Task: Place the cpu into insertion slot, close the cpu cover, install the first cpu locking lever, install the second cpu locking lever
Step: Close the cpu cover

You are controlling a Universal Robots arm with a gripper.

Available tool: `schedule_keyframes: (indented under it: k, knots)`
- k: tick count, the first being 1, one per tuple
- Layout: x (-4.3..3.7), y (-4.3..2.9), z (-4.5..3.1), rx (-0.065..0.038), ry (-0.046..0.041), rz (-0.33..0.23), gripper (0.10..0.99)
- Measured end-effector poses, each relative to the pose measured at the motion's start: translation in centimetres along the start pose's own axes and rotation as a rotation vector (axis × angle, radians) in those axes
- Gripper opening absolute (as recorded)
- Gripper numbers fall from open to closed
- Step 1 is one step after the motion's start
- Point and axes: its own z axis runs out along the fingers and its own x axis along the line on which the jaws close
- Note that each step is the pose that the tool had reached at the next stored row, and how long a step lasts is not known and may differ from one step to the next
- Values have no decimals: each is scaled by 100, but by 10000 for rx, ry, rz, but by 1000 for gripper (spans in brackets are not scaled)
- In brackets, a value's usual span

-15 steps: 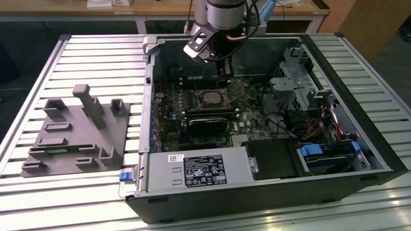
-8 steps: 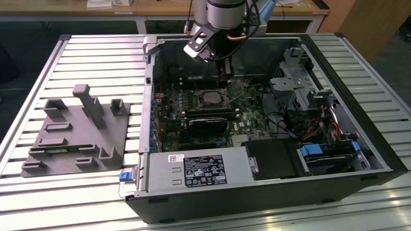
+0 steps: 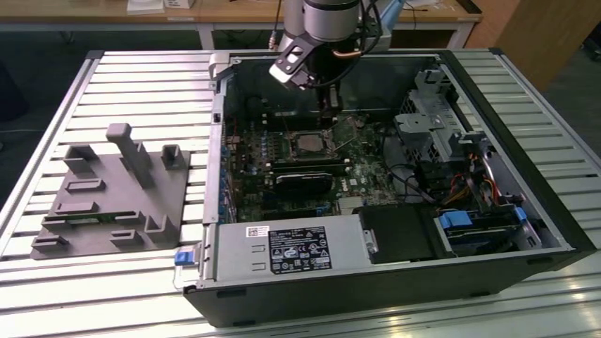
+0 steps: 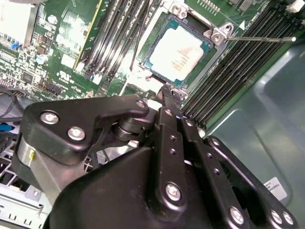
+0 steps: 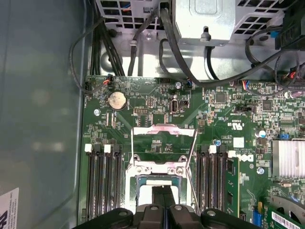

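the gripper (image 4: 170,93) has its two black fingers pressed together, and the cpu (image 4: 178,51) lies flat in the insertion slot (image 4: 215,37) just past the fingertips. the cpu cover (image 5: 164,130) stands flipped open on the far side of the slot from the hand. a white sticker (image 4: 278,187) with tiny print i cannot read sits on the case wall beside the hand.

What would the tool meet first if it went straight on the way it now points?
Probably the cpu lying in the insertion slot, near its edge: in the second wrist view the tool points down at that side. Depth is unclear, so the slot's metal rim could come first.
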Motion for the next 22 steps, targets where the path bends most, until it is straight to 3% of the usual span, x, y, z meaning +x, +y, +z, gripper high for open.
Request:
schedule_keyframes:
  k: [22]
  knots:
    - [3,332,23,0,-2,1,106]
